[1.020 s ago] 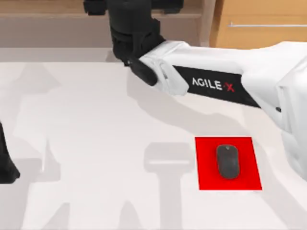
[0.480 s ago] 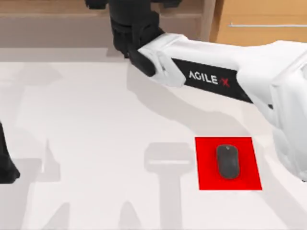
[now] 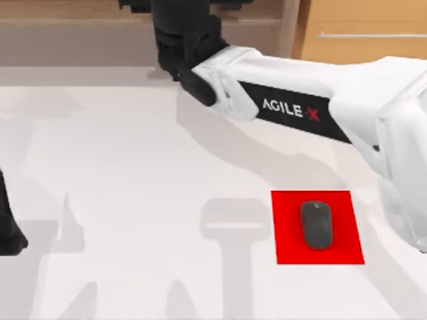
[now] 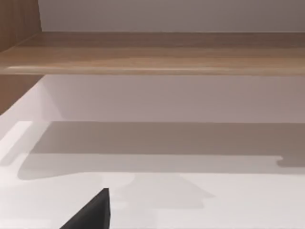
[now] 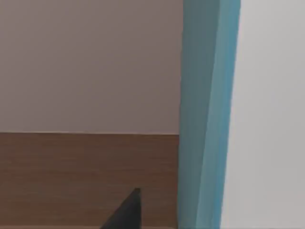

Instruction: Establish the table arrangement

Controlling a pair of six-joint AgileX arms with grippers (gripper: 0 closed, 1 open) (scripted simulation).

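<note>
my right gripper (image 3: 175, 20) is reaching from the table's right side across to the far edge, up in the wooden shelf unit (image 3: 67, 27), and i cannot tell how it is set, since the wrist hides it from above. its own camera sits close against a tall blue upright thing (image 5: 207, 114) standing on the brown shelf board, with a pale wall behind it; i judge i am here to fetch that blue thing, though i cannot say what it is or whether i have hold of it. my left gripper (image 3: 8, 230) is parked low at the table's left edge, idle, and again i cannot tell its state. below my arm the white table (image 3: 133, 173) lies broad and bare. toward its near right a red mat (image 3: 287, 250) lies flat with a dark mouse (image 3: 316, 225) resting on it, which looks like the part of the arrangement already laid.
</note>
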